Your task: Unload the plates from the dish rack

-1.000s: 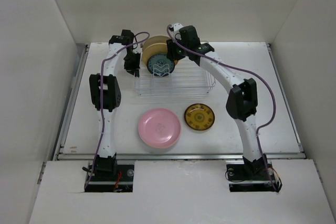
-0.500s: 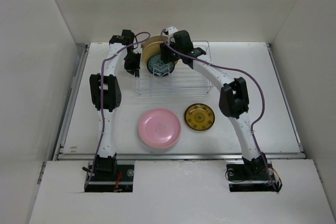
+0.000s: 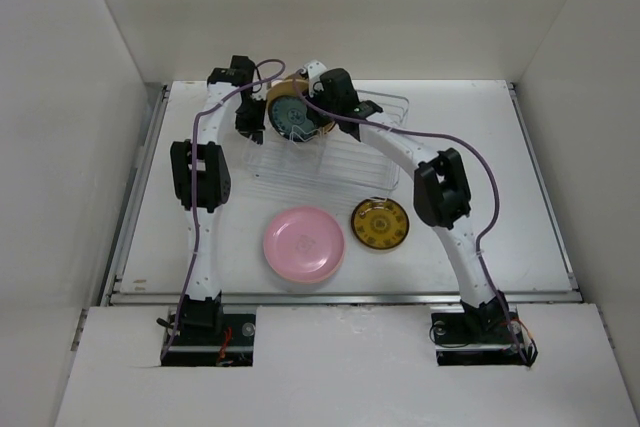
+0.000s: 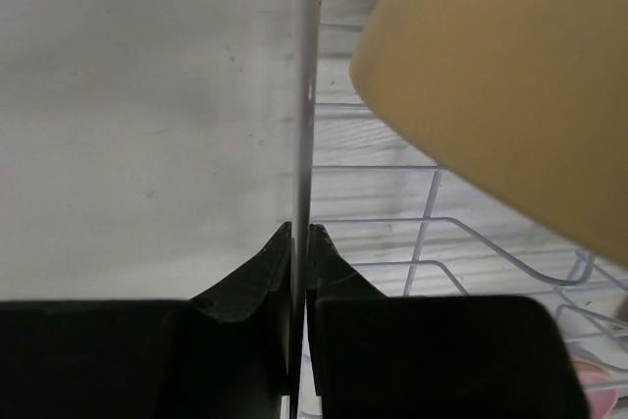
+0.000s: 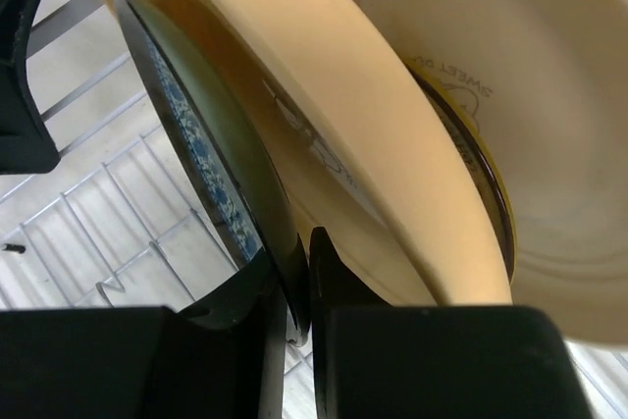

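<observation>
The wire dish rack (image 3: pixel 350 162) sits askew at the back of the table. A patterned teal plate (image 3: pixel 292 115) stands in it in front of a larger cream plate (image 3: pixel 281 88). My right gripper (image 3: pixel 316 119) is shut on the teal plate's right rim. In the right wrist view the teal plate (image 5: pixel 211 164) is pinched at its edge by the gripper (image 5: pixel 302 242), with the cream plate (image 5: pixel 373 125) just behind it. My left gripper (image 3: pixel 252 127) is shut on the rack's left side. Seen from the left wrist, a rack wire (image 4: pixel 305 125) runs between its closed fingers (image 4: pixel 300 235).
A pink plate (image 3: pixel 303 243) and an amber-brown patterned plate (image 3: pixel 379 223) lie flat on the table in front of the rack. White walls close in the back and both sides. A dark-rimmed plate edge (image 5: pixel 483 179) shows behind the cream plate.
My right gripper moved left onto the teal plate and shut on its rim. The teal plate has tipped back and the rack has skewed. The left gripper stays on the wire.
</observation>
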`<state>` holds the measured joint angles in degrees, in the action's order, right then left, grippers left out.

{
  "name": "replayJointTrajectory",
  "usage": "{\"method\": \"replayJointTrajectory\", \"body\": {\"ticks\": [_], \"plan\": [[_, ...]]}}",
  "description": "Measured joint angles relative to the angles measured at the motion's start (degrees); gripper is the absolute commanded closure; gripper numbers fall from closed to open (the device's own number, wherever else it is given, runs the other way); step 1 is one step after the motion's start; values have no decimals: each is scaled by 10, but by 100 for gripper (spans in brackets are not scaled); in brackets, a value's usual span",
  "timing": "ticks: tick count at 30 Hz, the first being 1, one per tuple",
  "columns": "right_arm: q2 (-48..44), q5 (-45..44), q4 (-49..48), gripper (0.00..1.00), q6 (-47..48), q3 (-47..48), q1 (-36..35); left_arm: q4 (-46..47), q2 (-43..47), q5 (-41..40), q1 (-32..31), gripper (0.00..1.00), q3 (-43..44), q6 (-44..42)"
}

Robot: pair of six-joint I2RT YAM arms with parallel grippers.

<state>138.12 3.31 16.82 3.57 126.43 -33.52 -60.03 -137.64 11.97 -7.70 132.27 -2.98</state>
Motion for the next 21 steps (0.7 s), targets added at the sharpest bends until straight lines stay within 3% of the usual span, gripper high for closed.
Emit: {"method": "replayJointTrajectory", "body": {"ticks": [8, 14, 21], "plan": [[-47, -37, -15, 100, 19, -62, -6, -1, 1, 9, -5, 100, -4, 32], [-118, -70, -39, 100, 58, -137, -10, 26, 28, 32, -1, 100, -56, 58], [-161, -95, -35, 100, 70, -153, -12, 54, 51, 45, 5, 100, -99, 89]]}}
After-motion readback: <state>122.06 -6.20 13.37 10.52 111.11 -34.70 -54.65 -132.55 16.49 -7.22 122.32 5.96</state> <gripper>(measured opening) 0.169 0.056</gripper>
